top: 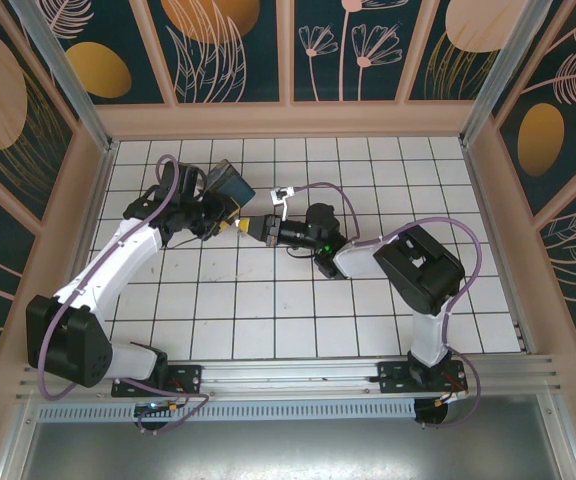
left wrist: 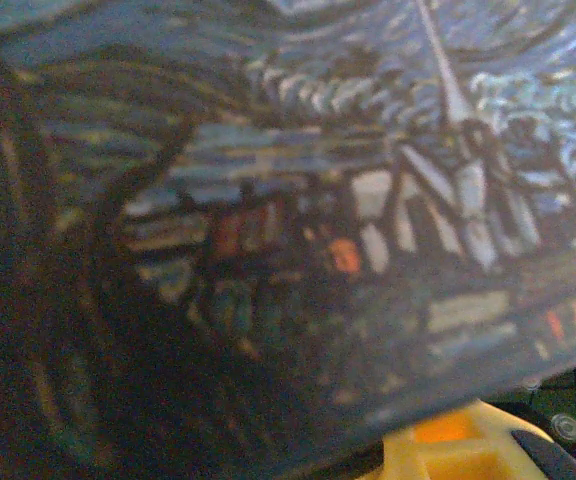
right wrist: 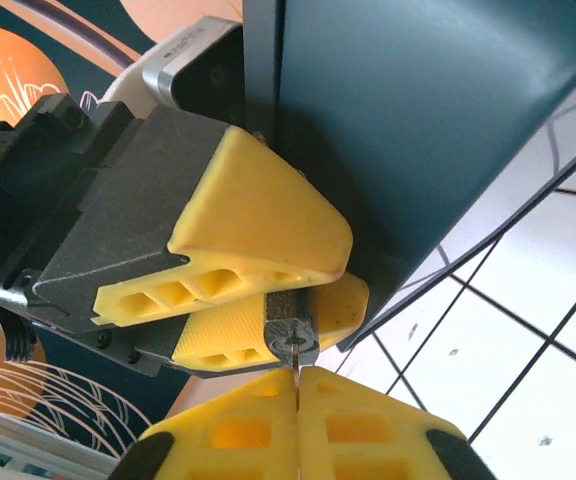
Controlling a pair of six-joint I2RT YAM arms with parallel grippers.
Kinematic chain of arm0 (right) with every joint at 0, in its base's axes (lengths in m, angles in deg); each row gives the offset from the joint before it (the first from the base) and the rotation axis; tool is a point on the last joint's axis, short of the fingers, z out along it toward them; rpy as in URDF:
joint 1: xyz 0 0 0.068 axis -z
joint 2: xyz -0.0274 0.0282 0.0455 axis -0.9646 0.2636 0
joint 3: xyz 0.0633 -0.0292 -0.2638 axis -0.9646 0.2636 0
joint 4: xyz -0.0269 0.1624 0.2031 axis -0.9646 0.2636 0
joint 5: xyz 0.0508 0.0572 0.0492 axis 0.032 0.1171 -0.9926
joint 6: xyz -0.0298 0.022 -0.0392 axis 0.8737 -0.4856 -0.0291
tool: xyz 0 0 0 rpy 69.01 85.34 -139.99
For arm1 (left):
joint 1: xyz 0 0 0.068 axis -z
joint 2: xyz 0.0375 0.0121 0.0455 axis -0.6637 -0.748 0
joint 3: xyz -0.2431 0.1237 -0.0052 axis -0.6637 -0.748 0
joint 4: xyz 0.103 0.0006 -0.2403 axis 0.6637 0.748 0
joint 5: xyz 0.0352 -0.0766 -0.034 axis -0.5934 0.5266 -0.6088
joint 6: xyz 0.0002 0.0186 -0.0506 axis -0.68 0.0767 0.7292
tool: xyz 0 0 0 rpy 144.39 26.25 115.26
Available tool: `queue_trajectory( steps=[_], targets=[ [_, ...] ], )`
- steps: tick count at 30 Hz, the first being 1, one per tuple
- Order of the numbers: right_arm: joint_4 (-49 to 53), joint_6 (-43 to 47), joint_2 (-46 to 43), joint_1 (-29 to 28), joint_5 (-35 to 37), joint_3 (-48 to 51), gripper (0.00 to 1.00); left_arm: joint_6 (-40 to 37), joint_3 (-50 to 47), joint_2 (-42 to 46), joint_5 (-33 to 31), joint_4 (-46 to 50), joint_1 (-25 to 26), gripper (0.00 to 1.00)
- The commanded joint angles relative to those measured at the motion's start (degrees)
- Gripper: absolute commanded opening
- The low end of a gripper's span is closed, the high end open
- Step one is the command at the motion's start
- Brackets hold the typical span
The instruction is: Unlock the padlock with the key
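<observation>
Where the right tool [right wrist: 298, 398] has its yellow fingers pressed shut, it pinches a thin metal key [right wrist: 296, 362] whose tip meets the small dark-bodied padlock [right wrist: 288, 322] just beyond. The left tool [right wrist: 328, 285] is clamped on that padlock. Behind it sits the blue starry-night painted box [right wrist: 418, 130], with the white tiled desk [right wrist: 528, 330] beyond.

White tiled floor [top: 268, 320], walled by dark teal panels [top: 238, 40] with peach, seemingly floral, prints.
</observation>
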State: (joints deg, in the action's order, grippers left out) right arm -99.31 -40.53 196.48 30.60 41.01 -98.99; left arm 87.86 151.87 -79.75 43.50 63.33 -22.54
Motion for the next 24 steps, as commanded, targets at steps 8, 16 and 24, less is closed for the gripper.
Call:
queue_trajectory(
  steps=[8, 16, 24],
  targets=[
    [0.87, 7.18, -1.26, -3.65, 3.66, -3.03, 0.00, 2.64, -1.40, 1.70, 5.05, -4.92, 0.74, 0.14],
    [27.64, 43.57, -10.27, -10.62, 26.52, -5.73, 0.00, 1.55, -0.27, 0.80, 3.95, -2.50, 0.68, 0.14],
    [21.25, 64.23, -12.23, -16.78, 37.68, -1.35, 0.00, 2.36, 0.47, -0.07, 4.95, -3.20, 0.64, 0.14]
  ],
)
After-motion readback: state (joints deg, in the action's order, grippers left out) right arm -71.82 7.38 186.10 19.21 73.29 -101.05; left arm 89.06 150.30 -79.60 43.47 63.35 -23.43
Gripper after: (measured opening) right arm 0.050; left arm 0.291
